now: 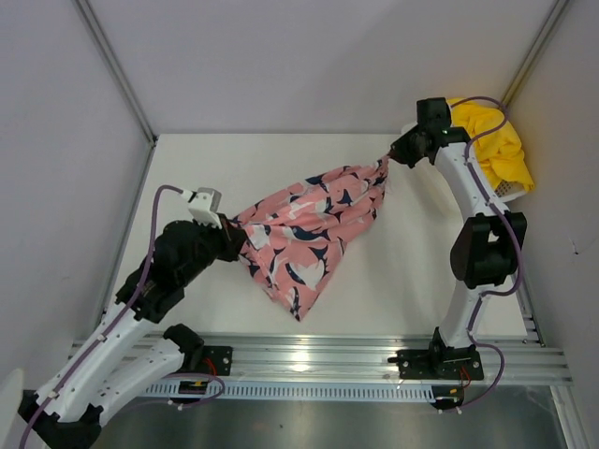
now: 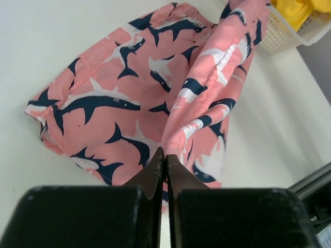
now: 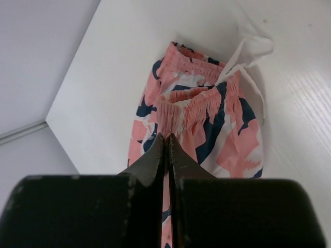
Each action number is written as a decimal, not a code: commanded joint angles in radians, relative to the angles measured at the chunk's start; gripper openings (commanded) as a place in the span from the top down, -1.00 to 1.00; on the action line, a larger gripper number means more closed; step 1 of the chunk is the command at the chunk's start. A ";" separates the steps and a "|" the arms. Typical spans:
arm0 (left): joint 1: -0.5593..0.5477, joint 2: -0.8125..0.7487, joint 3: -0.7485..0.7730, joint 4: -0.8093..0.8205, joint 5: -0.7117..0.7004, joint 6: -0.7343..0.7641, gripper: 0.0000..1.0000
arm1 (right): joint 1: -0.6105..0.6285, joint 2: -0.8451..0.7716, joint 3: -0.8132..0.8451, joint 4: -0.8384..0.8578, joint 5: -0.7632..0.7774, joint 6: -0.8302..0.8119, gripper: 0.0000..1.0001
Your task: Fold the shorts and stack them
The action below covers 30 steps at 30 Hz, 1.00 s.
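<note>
Pink shark-print shorts (image 1: 314, 229) drape in soft rumpled folds.

The desk (image 1: 234, 168) is a plain white, matte surface closed in by pale walls on three sides, with a metal rail (image 1: 318, 355) running along its near edge. The pink shorts (image 1: 309, 229), printed with navy and white, hang between both grippers above its middle, one leg pointing toward the near edge. Their white drawstring (image 3: 248, 49) dangles loose from the waistband. A white mesh basket (image 1: 505, 190) stands at the far right corner.
</note>
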 commanded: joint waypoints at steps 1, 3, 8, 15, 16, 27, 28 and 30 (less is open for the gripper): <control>0.078 0.032 0.100 0.021 0.169 0.019 1.00 | 0.003 0.016 0.039 0.103 0.027 0.080 1.00; 0.115 0.062 0.139 0.016 0.181 0.027 1.00 | 0.006 0.036 0.048 0.126 0.027 0.094 1.00; 0.245 0.107 0.181 0.021 0.273 0.030 1.00 | 0.015 0.091 0.083 0.155 0.026 0.134 1.00; 0.463 0.179 0.167 0.024 0.361 0.036 1.00 | 0.038 0.155 0.123 0.252 0.069 0.167 1.00; 0.485 0.185 0.143 0.036 0.373 0.035 1.00 | 0.046 0.175 0.140 0.255 0.073 0.170 1.00; 0.644 0.381 0.089 0.159 0.396 -0.018 1.00 | 0.095 0.280 0.135 0.456 0.137 0.212 1.00; 0.646 0.395 0.071 0.170 0.372 -0.027 1.00 | 0.099 0.289 0.138 0.469 0.142 0.212 1.00; 0.647 0.423 0.068 0.185 0.330 -0.050 1.00 | 0.106 0.321 0.141 0.526 0.139 0.209 1.00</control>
